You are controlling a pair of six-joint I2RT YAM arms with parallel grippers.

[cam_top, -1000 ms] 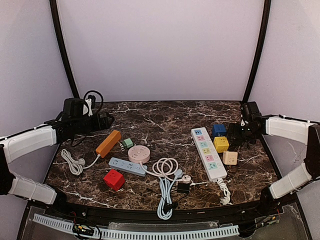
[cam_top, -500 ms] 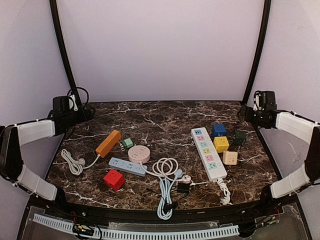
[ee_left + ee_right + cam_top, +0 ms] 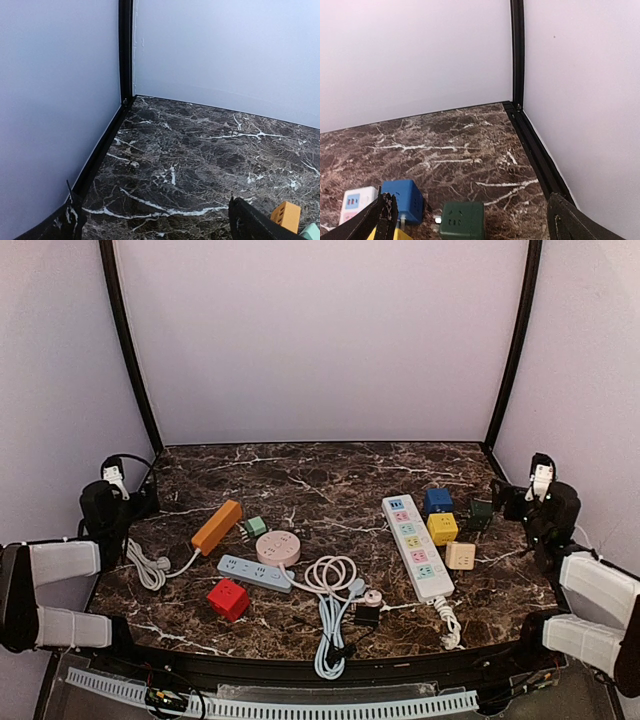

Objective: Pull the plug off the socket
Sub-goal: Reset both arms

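Left pincer (image 3: 152,212) stood wide with nothing between its fingers; it sat at the left edge of the table (image 3: 330,480), facing the far-left corner, over bare marble.

Right pincer (image 3: 470,200) was equally wide and held nothing; it sat at the right edge, facing the far-right corner.

Green cube plug (image 3: 462,220) lay loose on the table low in the right pincer's view; 1 metal prong showed on its left side; it sat close beside the blue cube (image 3: 402,200), not touching it.

White power strip (image 3: 418,547) lay right of centre; blue cube, yellow cube (image 3: 442,529) and beige cube (image 3: 460,555) lined its right side; the green cube plug lay beyond them, apart from the strip.

Left half held the orange strip (image 3: 217,527), pink round socket (image 3: 278,547), light-blue strip (image 3: 253,572), red cube (image 3: 228,599); a coiled white cord (image 3: 330,575) lay at centre.
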